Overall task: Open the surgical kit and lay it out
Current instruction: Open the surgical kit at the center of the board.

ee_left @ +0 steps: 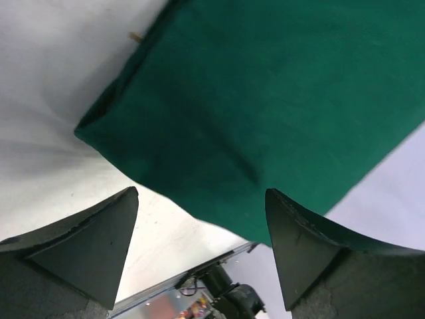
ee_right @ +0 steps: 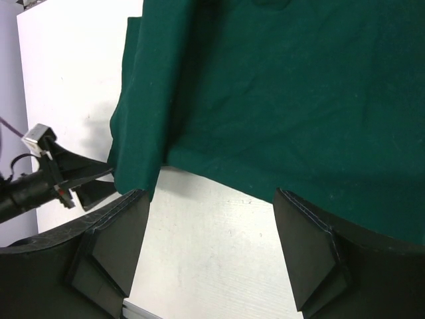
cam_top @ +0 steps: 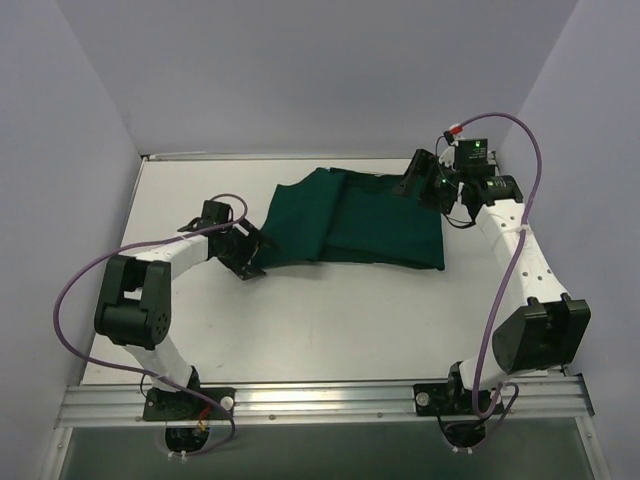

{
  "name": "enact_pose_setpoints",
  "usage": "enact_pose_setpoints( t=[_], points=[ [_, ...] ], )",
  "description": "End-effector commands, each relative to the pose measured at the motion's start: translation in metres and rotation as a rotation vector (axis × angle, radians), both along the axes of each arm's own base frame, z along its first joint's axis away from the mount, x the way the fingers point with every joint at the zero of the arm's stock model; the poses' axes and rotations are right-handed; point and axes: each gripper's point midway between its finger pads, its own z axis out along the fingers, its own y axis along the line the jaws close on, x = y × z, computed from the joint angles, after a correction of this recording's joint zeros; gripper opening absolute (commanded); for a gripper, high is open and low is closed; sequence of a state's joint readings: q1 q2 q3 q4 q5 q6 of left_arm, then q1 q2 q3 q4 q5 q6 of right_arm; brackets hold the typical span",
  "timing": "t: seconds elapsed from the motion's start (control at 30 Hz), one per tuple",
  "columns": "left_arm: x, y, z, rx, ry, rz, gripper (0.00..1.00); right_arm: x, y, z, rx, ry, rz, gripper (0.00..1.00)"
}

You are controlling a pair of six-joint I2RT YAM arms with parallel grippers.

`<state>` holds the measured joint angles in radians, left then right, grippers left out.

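Now, we see the surgical kit (cam_top: 355, 225) as a dark green drape lying flat on the bench (cam_top: 330, 320), a little toward 12 o'clock from the middle (no tray or instrument shows; the cloth hides whatever is under it). The left arm (cam_top: 165, 255) has its jaws at the drape's 8 o'clock corner, wide apart and holding nothing. In its wrist view the folded corner sits just ahead of the gap. The right arm (cam_top: 515, 240) is at the 2 o'clock corner, its jaws also wide and empty, just beside the cloth edge.

What may go wrong, we think: a pinch that takes several layers at once would drag the whole bundle instead of opening one flap. An uneven pull from the two opposite corners could slide or tip the hidden contents. A too shallow pinch may slip off the cloth.
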<state>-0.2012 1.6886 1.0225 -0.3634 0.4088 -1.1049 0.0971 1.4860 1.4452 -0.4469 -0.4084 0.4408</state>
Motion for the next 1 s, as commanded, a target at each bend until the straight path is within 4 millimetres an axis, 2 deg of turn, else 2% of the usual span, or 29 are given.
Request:
enact_pose_setpoints(
  t=[0.0,0.17,0.3,0.33,0.4,0.43,0.47,0.5,0.57,0.6,0.63,0.67,0.7,0.73,0.77,0.8,0.83,0.87,0.9,0.93,0.97],
  points=[
    [0.019,-0.012,0.001,-0.109,-0.018,0.08,0.86,-0.003,-0.008,0.012,-0.004,-0.037,-0.007,0.77],
    [0.023,-0.012,-0.013,-0.134,0.024,0.146,0.85,-0.002,-0.012,0.016,-0.011,-0.046,-0.018,0.77],
    [0.033,-0.002,-0.019,-0.107,0.022,0.173,0.74,-0.002,-0.015,0.014,-0.018,-0.04,-0.03,0.76],
    [0.035,0.001,-0.02,-0.099,0.022,0.176,0.57,-0.003,-0.015,0.011,-0.016,-0.033,-0.032,0.76],
    [0.043,0.014,-0.022,-0.086,0.016,0.199,0.36,-0.002,-0.015,0.004,-0.017,-0.017,-0.036,0.76],
    [0.045,0.02,-0.024,-0.068,0.012,0.194,0.18,-0.002,-0.016,-0.003,-0.021,0.003,-0.04,0.76],
    [0.049,0.03,-0.028,-0.051,0.019,0.21,0.08,-0.001,-0.016,-0.005,-0.02,0.01,-0.041,0.76],
    [0.058,0.035,-0.021,-0.042,-0.007,0.206,0.02,0.0,-0.016,-0.01,-0.023,0.023,-0.043,0.76],
    [0.059,0.047,-0.02,0.019,-0.008,0.17,0.02,0.003,-0.02,-0.02,-0.038,0.063,-0.061,0.75],
    [0.065,0.059,-0.011,0.062,-0.013,0.174,0.02,0.005,-0.027,-0.026,-0.07,0.081,-0.093,0.75],
    [0.067,0.066,-0.005,0.105,-0.045,0.138,0.02,0.005,-0.031,-0.04,-0.097,0.137,-0.111,0.75],
    [0.068,0.072,0.001,0.136,-0.057,0.13,0.02,0.01,-0.037,-0.039,-0.117,0.142,-0.133,0.73],
    [0.07,0.086,0.004,0.189,-0.069,0.145,0.02,0.012,-0.042,-0.044,-0.138,0.162,-0.146,0.72],
    [0.069,0.094,0.014,0.226,-0.09,0.126,0.02,0.013,-0.051,-0.06,-0.179,0.221,-0.175,0.71],
    [0.069,0.101,0.019,0.25,-0.103,0.125,0.02,0.019,-0.059,-0.056,-0.202,0.219,-0.2,0.68],
    [0.067,0.11,0.021,0.284,-0.105,0.131,0.02,0.022,-0.065,-0.06,-0.225,0.238,-0.223,0.66],
    [0.068,0.129,0.028,0.314,-0.127,0.142,0.02,0.023,-0.076,-0.073,-0.274,0.281,-0.258,0.61],
    [0.068,0.136,0.031,0.334,-0.138,0.142,0.02,0.027,-0.084,-0.076,-0.3,0.289,-0.28,0.45],
    [0.066,0.143,0.033,0.35,-0.144,0.14,0.02,0.033,-0.092,-0.073,-0.327,0.284,-0.305,0.38],
    [0.067,0.156,0.039,0.381,-0.163,0.14,0.02,0.034,-0.099,-0.082,-0.362,0.313,-0.325,0.29],
    [0.066,0.163,0.041,0.399,-0.17,0.139,0.02,0.038,-0.114,-0.083,-0.422,0.308,-0.377,0.15]
  ],
)
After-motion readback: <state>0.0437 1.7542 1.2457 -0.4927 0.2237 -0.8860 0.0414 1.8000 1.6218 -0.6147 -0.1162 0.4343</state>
